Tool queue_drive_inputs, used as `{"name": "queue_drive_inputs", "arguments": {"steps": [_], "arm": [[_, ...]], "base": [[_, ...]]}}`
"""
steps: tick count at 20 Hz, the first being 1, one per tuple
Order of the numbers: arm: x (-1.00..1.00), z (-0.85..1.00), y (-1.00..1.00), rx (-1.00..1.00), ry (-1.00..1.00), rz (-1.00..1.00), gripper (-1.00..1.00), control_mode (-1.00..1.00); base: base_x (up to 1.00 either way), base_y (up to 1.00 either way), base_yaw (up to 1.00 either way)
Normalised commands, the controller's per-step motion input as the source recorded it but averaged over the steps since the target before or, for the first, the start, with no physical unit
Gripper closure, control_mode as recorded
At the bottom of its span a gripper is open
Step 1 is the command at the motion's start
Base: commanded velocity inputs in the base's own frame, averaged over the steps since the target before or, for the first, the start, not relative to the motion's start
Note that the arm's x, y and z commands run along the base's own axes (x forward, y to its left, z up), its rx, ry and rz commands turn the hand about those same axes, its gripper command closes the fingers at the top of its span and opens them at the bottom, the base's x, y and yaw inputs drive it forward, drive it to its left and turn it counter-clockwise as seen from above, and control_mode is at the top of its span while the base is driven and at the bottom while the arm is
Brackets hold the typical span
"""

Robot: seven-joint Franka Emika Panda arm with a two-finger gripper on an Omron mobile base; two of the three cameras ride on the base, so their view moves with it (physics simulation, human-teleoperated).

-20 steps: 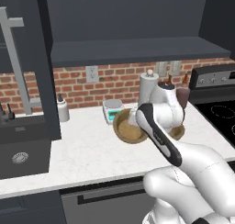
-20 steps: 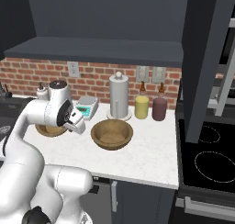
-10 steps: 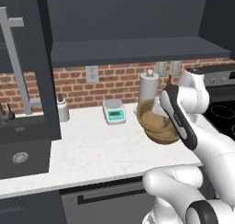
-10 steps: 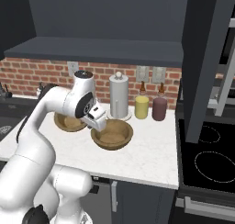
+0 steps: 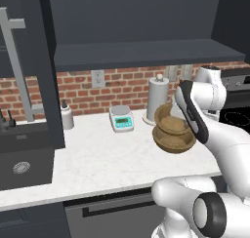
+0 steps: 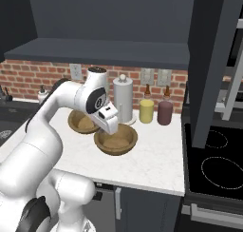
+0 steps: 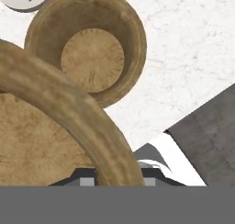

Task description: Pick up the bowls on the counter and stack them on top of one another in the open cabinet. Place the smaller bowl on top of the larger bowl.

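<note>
Smaller bowl [image 7: 41, 140] now lifted higher, in gripper [image 6: 108, 123]

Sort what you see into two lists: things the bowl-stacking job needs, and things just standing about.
Needed for the job:
smaller bowl, gripped by the end effector
larger bowl
counter
cabinet

Just standing about:
paper towel roll
yellow bottle
dark red bottle
scale
soap dispenser
sink
stove
</note>
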Motion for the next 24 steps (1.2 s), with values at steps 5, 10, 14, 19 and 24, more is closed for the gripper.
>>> {"name": "queue_drive_inputs", "arguments": {"steps": [5,10,14,19,24], "arm": [[0.0,-0.1,-0.37,-0.01,0.04,-0.16,1.0,-1.0],[0.2,-0.09,-0.15,0.0,0.01,-0.1,1.0,-1.0],[0.3,-0.06,0.0,0.0,0.0,-0.04,1.0,-1.0],[0.27,-0.37,0.0,0.0,0.0,-0.03,1.0,-1.0],[0.07,-0.51,0.0,0.0,0.0,-0.03,1.0,-1.0]], "base": [[0.0,0.0,0.0],[0.0,0.0,0.0],[0.0,0.0,0.0],[0.0,0.0,0.0],[0.0,0.0,0.0]]}}
